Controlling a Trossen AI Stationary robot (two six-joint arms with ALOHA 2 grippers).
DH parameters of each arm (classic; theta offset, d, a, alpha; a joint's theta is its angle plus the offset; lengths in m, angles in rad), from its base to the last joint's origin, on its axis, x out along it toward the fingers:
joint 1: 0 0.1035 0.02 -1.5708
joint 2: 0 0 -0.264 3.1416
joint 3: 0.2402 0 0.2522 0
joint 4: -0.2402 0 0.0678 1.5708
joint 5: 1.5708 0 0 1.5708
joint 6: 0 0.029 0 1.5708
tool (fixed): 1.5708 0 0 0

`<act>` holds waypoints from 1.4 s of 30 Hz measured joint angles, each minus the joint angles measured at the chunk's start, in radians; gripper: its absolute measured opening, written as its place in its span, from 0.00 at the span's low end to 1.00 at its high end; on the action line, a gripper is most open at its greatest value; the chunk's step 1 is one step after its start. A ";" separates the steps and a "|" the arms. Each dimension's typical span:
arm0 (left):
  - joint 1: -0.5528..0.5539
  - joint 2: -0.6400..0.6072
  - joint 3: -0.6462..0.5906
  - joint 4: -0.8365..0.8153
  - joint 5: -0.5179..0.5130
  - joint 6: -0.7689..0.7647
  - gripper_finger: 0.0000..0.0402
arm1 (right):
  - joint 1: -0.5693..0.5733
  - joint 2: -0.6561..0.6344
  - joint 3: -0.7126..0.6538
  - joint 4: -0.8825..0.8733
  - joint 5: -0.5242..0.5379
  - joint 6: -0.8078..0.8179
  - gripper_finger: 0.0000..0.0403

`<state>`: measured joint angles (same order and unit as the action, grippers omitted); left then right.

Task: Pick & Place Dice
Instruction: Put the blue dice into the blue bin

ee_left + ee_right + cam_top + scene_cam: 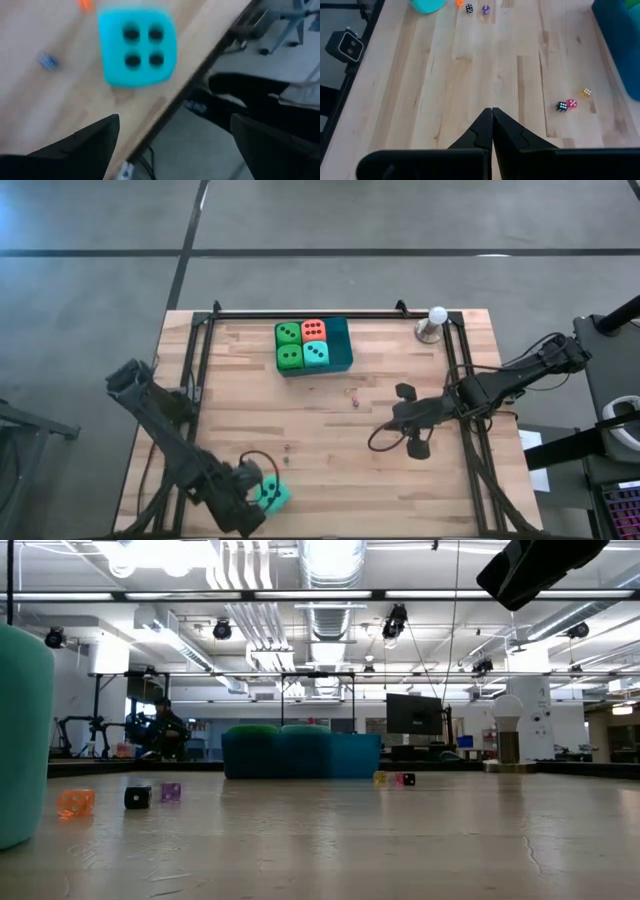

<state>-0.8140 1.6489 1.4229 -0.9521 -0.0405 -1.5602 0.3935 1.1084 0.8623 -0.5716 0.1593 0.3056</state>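
One teal die rests on the wooden table near its near edge, at the left; its four-pip face is turned toward the left wrist camera. My left gripper hovers open just beside and above it, partly over the table's edge, and touches nothing. The blue tray at the table's far middle holds two green dice, an orange-red die and a teal die. My right gripper is shut and holds nothing, above the bare table at right of centre.
Tiny dice lie loose on the wood: three near the centre and three more near the teal die. A white ball on a metal stand stands at the far right. A black frame rail runs along the table's sides.
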 joint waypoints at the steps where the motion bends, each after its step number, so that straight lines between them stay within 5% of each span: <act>1: -0.007 0.000 -0.035 0.041 0.022 -0.030 0.96 | 0.000 0.000 0.000 0.000 0.000 0.000 0.02; 19: 0.021 0.001 -0.378 0.484 0.035 -0.091 0.95 | 0.000 0.000 0.000 0.002 0.000 0.008 0.02; 35: 0.307 0.001 -0.387 0.611 -0.024 0.331 0.95 | 0.000 0.000 0.000 0.007 0.000 0.025 0.02; 42: 0.317 -0.009 -0.315 0.518 -0.016 0.402 0.96 | 0.000 0.000 0.000 0.006 0.000 0.035 0.02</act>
<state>-0.4971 1.6400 1.1076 -0.4345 -0.0564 -1.1583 0.3935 1.1084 0.8623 -0.5652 0.1593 0.3408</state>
